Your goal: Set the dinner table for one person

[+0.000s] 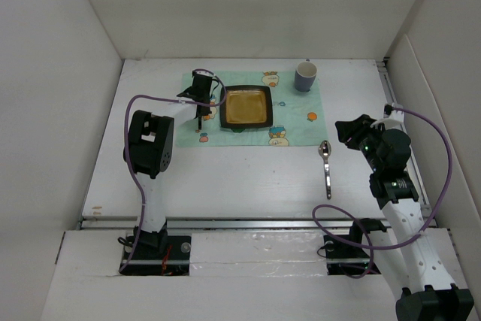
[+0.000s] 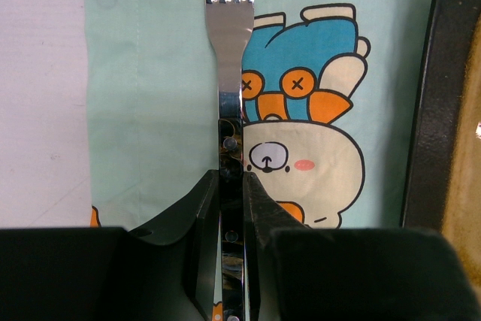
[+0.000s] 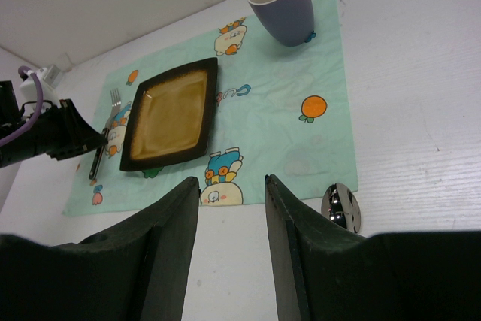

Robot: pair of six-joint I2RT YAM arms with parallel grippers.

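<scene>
A steel fork [image 2: 229, 73] lies lengthwise over the left part of the mint-green placemat [image 2: 150, 73], tines pointing away. My left gripper [image 2: 231, 186] is shut on its handle, just left of the square dark plate [image 1: 246, 107]; I cannot tell whether the fork touches the cloth. A purple mug [image 1: 305, 76] stands on the placemat's far right corner. A spoon [image 1: 326, 167] lies on the white dinner table [image 1: 225, 178] off the placemat's near right corner. My right gripper [image 3: 231, 182] is open and empty above the table, right of the spoon's bowl [image 3: 341, 207].
White walls enclose the table on three sides. A metal rail [image 1: 248, 223] runs along the near edge. The plate's dark rim [image 2: 440, 110] is close on the right of the fork. The left arm's purple cable [image 1: 131, 133] loops over the table's left part.
</scene>
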